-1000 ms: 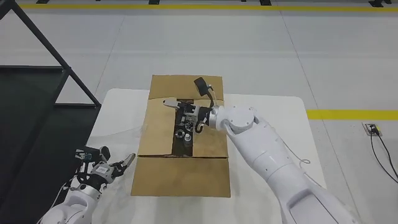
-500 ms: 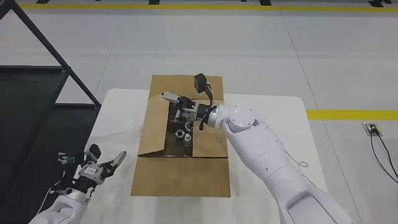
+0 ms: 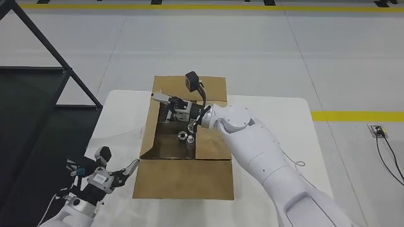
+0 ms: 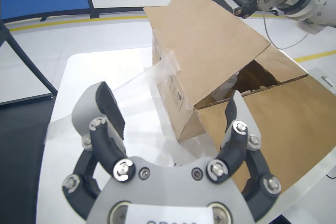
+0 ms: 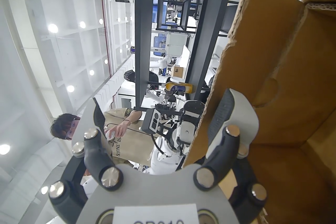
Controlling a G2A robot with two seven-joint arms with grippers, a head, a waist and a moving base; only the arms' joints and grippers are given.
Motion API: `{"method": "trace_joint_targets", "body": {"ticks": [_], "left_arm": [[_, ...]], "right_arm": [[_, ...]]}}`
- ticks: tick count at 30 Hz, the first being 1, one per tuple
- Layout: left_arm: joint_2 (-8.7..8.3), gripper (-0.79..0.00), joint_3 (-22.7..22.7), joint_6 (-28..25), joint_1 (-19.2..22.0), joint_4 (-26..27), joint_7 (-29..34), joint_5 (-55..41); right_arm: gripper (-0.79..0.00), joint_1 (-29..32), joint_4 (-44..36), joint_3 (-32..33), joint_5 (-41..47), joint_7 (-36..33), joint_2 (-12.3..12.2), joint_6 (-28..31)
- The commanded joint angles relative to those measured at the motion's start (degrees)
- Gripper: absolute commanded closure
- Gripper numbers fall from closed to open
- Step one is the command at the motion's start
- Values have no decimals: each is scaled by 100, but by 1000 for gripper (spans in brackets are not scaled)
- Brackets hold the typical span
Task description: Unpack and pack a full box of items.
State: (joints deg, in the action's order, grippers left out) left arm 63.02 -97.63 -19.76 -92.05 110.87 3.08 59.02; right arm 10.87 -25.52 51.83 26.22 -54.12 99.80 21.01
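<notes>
Straddling flap (image 5: 262,38), right gripper (image 5: 162,101) spread; left gripper (image 4: 168,91) spread; box (image 3: 183,176) contents (image 3: 183,137) mostly hidden.

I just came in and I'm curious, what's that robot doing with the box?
The robot has an open box on the table. Its right gripper, open, straddles the raised side flap. Its left gripper hangs open and empty near the box's front corner. Items sit inside.

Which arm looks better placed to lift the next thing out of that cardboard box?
Probably the right. The right hand, open, is at the raised side flap of the box, above the items inside. The left hand, also open, is outside it by the table corner.
</notes>
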Motion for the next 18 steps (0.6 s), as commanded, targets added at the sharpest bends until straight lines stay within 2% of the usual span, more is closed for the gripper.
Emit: {"method": "trace_joint_targets", "body": {"ticks": [1,18], "left_arm": [[4,-785,79,24,62,-7,8,87],[57,-785,542,321,793,-189,254,112]], "right_arm": [[-785,-17,24,-7,3,-15,24,19],[-785,-37,90,-93,-177,-528,168,674]]}}
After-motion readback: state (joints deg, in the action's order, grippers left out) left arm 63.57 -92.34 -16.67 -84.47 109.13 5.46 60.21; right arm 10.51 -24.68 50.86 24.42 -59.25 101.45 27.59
